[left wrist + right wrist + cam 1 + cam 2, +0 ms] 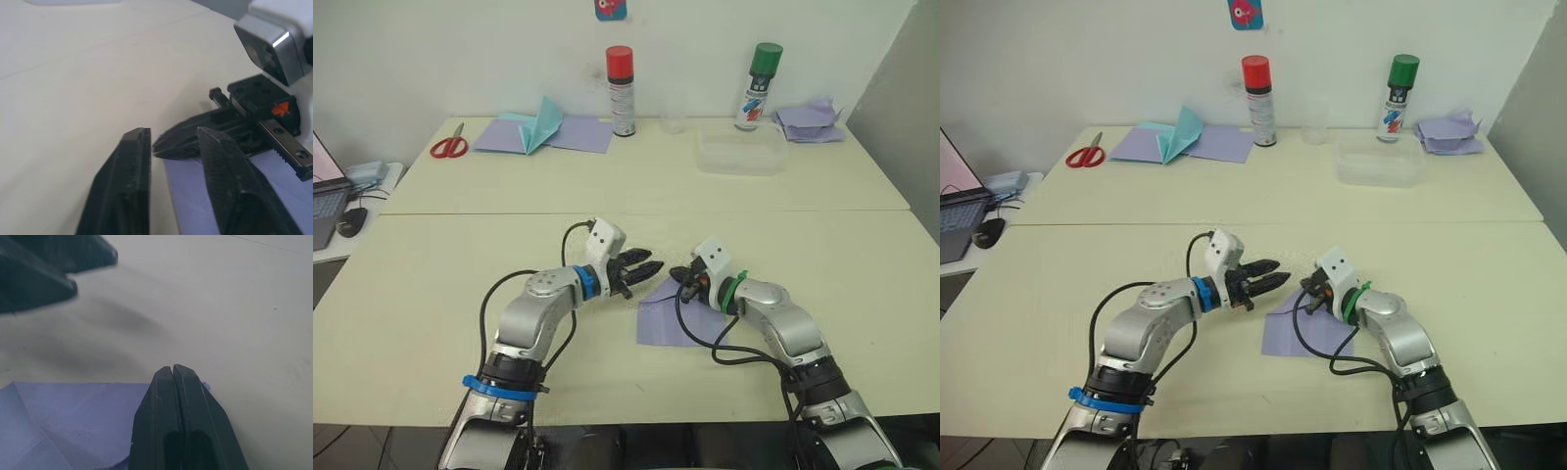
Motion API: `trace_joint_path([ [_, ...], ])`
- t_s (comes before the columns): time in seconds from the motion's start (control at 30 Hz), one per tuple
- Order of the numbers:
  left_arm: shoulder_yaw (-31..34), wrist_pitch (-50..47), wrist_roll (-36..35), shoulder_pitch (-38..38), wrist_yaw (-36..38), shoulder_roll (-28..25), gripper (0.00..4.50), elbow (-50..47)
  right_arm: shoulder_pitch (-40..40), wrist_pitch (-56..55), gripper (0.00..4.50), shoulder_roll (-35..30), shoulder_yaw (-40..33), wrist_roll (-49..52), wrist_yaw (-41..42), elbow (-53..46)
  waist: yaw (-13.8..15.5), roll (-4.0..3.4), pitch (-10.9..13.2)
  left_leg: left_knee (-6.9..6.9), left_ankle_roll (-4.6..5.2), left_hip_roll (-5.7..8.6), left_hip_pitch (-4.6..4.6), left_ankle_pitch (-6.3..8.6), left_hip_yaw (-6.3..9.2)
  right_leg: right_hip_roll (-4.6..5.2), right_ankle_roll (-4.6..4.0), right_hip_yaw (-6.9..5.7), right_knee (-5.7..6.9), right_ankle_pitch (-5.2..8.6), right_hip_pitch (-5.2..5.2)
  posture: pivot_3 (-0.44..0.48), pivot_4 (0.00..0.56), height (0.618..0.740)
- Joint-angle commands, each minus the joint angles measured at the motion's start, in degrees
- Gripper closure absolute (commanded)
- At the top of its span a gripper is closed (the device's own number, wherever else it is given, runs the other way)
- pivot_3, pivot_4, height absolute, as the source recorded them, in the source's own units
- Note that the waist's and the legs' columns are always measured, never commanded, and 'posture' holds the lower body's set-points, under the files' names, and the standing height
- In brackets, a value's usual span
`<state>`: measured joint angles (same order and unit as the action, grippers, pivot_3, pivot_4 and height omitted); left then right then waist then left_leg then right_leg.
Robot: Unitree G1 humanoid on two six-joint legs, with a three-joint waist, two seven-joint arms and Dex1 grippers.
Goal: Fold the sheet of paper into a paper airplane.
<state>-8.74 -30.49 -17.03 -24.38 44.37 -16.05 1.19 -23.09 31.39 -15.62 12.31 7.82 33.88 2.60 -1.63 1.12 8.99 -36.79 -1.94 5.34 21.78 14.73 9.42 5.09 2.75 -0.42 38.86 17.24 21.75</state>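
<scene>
The sheet of paper [668, 318] is pale lavender with faint creases and lies flat on the cream table [460, 264] near the front edge. My right gripper [680, 275] is shut, and its tips [173, 368] rest at the sheet's far corner with nothing visible between the fingers. My left gripper [646, 267] hovers just left of that corner, facing the right one. In the left wrist view it [173, 134] stands open over the sheet's [190, 196] edge, with the right gripper's fingers [195, 139] right in front of it.
Along the back of the table are red scissors [448, 147], a teal paper plane [543, 122] on flat lavender sheets [582, 133], a red-capped can [621, 90], a green-capped can [759, 86], a clear container [739, 152] and a crumpled lavender heap [811, 122]. A mouse [352, 221] lies far left.
</scene>
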Motion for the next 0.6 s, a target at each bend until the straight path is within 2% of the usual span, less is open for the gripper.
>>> trace_joint_path([
  [0.03,-2.01,2.87,2.23,0.1,-0.46,0.31,4.0,1.36,1.59,2.08,4.5,-0.48,0.61,-0.36,0.16,1.33,0.02,0.0,0.0,0.0,0.0,0.0,0.0,0.0,0.0,0.0,0.0,0.0,0.0,0.0,0.0,0.0,0.15,0.74],
  [0.07,-2.56,3.3,2.71,0.12,-0.39,0.35,4.37,1.94,1.6,2.13,4.5,-0.54,0.64,-0.35,0.18,1.25,0.02,0.0,0.0,0.0,0.0,0.0,0.0,0.0,0.01,0.0,0.0,0.0,0.0,0.0,0.0,0.0,0.15,0.74],
  [0.1,-3.07,3.7,3.43,-0.01,-0.73,0.57,4.47,3.01,1.64,2.14,4.5,-0.64,0.69,-0.39,0.23,1.16,0.02,0.0,0.0,0.0,0.01,0.0,0.01,0.0,0.01,0.0,0.0,0.0,0.0,0.0,0.0,0.0,0.15,0.74],
  [0.33,-6.61,5.61,7.56,-0.64,-0.05,0.68,4.47,9.56,1.89,2.32,4.5,-0.36,0.88,-0.42,0.03,1.29,0.03,-0.01,-0.03,0.0,0.03,0.02,-0.01,0.01,0.02,0.0,0.0,0.0,-0.01,0.0,-0.03,0.0,0.15,0.74],
  [0.47,-8.49,5.16,9.45,1.18,1.57,-2.31,4.47,7.92,1.88,2.29,4.5,-0.17,0.84,-0.49,-0.14,1.33,0.01,-0.01,-0.09,-0.01,0.04,0.01,-0.03,0.02,0.01,0.0,0.0,0.0,-0.01,0.0,-0.05,0.0,0.15,0.74],
  [0.6,-8.89,4.45,10.41,7.11,3.46,-9.11,4.47,1.25,1.92,2.07,4.5,-0.01,0.85,-0.67,-0.42,1.81,-0.28,-0.02,-0.14,0.13,0.01,-0.01,-0.23,0.04,0.04,0.0,0.0,0.01,0.0,0.0,-0.03,0.0,0.15,0.74],
])
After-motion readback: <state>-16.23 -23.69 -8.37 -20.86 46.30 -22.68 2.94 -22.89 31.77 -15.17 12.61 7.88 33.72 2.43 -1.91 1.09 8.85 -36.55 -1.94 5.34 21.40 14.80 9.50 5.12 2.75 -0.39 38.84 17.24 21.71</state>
